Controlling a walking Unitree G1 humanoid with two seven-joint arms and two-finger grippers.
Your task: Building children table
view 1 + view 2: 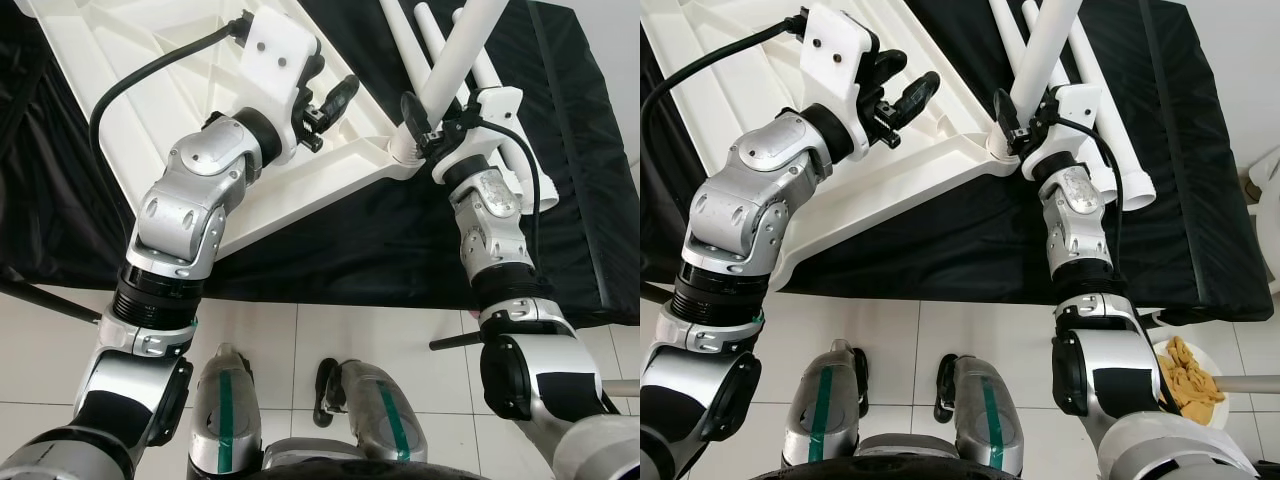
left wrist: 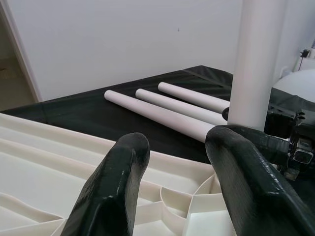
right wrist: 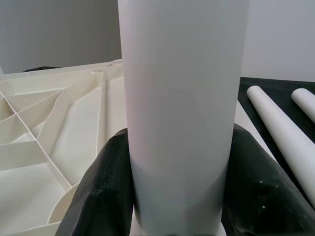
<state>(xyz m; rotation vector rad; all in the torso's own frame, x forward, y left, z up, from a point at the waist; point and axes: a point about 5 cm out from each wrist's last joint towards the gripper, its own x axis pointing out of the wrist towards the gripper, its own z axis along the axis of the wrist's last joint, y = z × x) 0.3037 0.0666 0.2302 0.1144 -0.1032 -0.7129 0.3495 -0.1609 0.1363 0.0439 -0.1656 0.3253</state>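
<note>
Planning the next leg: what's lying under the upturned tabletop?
A black cloth lies under the white tabletop, with three spare legs beside it. The right gripper holds a fourth leg at its corner. Anything beneath the panel is hidden.

The two head cameras look steeply down on the upturned white ribbed plastic tabletop (image 1: 200, 110). Each wrist camera sits very near (looking along its fingers) and shares the upright white tube leg (image 3: 182, 98).

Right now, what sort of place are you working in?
Probably a room in a home, used as an assembly spot: white tiled floor, plain white wall, and a black cloth spread under the tabletop and loose legs.
</note>
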